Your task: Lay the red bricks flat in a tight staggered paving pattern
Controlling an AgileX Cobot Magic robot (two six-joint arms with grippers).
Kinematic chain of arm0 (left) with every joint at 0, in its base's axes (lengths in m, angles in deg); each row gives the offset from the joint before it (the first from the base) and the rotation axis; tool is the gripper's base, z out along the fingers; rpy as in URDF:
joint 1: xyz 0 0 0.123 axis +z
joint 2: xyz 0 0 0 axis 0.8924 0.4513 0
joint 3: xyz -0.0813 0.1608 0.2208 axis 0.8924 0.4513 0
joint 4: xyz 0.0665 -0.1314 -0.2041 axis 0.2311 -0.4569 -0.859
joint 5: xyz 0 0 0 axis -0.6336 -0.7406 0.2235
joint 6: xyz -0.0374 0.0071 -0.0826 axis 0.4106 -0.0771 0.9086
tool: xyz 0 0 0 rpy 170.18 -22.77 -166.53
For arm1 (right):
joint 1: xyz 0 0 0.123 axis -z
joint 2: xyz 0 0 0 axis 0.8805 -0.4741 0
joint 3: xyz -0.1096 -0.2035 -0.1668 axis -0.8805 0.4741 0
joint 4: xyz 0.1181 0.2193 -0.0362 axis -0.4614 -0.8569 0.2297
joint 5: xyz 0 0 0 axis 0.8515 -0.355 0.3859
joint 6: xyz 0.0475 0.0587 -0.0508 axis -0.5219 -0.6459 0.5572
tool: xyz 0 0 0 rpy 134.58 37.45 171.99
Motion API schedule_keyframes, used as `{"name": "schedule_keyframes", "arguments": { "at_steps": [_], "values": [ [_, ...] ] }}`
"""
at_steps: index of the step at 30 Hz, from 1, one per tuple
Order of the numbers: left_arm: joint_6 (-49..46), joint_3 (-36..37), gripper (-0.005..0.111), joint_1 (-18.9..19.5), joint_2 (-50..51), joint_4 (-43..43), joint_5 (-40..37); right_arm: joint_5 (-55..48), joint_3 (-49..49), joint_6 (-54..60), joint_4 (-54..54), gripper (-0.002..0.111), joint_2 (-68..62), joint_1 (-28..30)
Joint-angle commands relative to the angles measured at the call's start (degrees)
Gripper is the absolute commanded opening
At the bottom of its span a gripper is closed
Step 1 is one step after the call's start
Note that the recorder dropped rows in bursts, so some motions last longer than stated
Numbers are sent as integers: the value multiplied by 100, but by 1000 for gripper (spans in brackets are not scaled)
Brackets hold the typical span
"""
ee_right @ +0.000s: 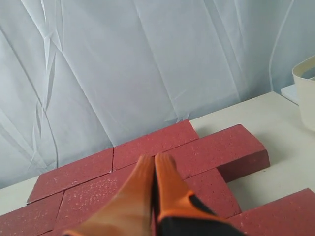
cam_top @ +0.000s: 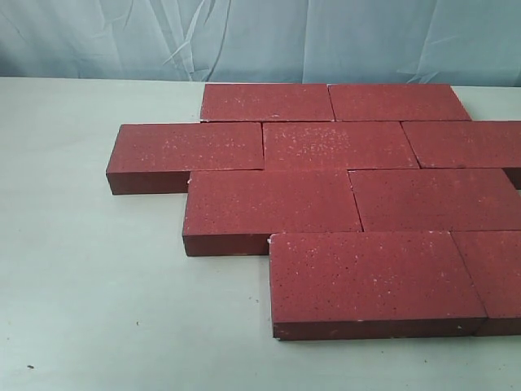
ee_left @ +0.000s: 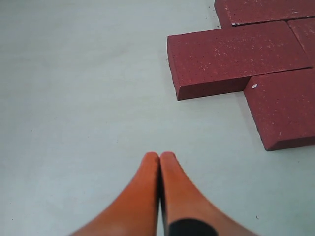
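Nine red bricks (cam_top: 340,145) are lying flat on the table (cam_top: 89,285) in four tight staggered rows. Left gripper (ee_left: 160,158) is hanging over bare table near their left edge, tips pinched together, gripping nothing. Right gripper (ee_right: 154,161) is hovering above the bricks, also pinched closed, empty.

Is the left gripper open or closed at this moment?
Shut. On the left gripper, the two orange fingers meet at the tips, with nothing between them.
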Motion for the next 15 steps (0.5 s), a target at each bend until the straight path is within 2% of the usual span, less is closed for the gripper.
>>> {"name": "schedule_keyframes", "arguments": {
  "at_steps": [1, 6, 15],
  "values": [
    [3, 27, 0, -24, -47, 67, 6, 214, 165, 4, 204, -1, 24, -44],
    [-7, 27, 0, -24, -47, 67, 7, 330, 165, 4, 307, -1, 24, -267],
    [-7, 27, 0, -24, -47, 67, 7, 851, 560, 4, 1565, -1, 24, -309]
  ]
}}
